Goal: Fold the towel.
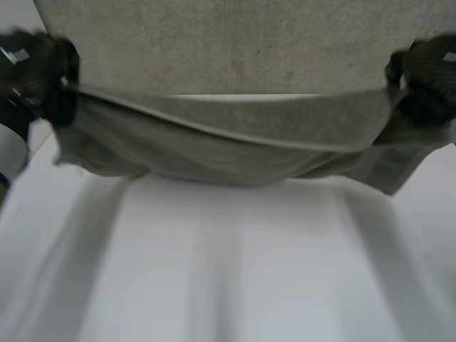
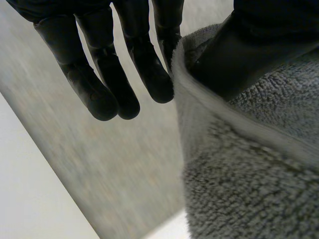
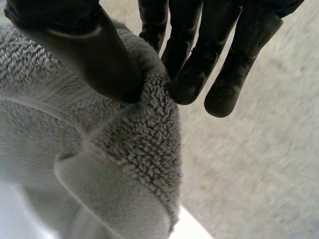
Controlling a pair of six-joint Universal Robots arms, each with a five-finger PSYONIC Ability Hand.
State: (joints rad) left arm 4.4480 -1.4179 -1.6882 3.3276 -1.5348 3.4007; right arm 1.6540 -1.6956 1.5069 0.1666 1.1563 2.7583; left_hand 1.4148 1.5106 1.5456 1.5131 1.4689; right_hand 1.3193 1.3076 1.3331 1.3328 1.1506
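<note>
Stretching beneath everything, a white table (image 1: pixel 235 285) shows bare on the camera's side of the towel. A grey terry towel (image 1: pixel 235 135) spans it, the whole towel lifted clear of the table, sagging in the middle. The left hand (image 1: pixel 43 82) pinches the towel's raised left corner between thumb and a finger, its other fingers straight. The right hand (image 1: pixel 427 85) pinches the towel's raised right corner, thumb against fingers.

The left hand (image 1: pixel 43 75) hangs at nine o'clock, the right hand (image 1: pixel 427 78) at three. Each pinches the towel (image 1: pixel 235 135) between thumb and fingers.
</note>
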